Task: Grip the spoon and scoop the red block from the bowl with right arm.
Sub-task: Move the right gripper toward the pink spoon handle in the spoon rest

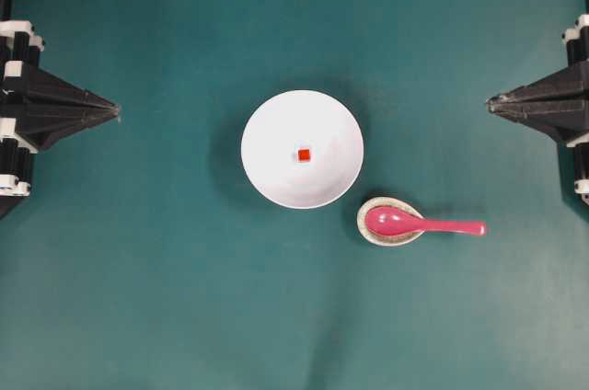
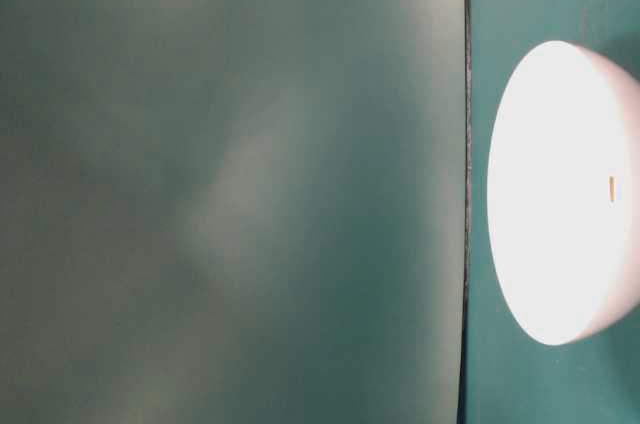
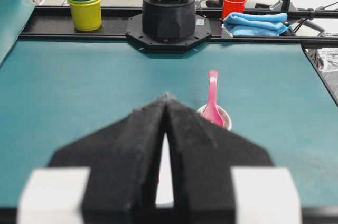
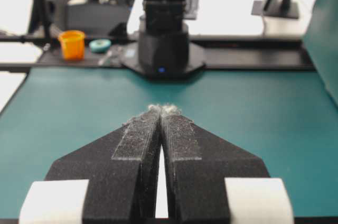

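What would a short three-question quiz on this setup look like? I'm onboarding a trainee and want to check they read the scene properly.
1. True or false: the red block lies inside the bowl.
2. Where does the scoop of the spoon rest?
A. in the bowl
B. on the speckled dish
C. flat on the table
3. Fill in: the right gripper is ____ and holds nothing.

Key: 1 true; 2 B; 3 shut.
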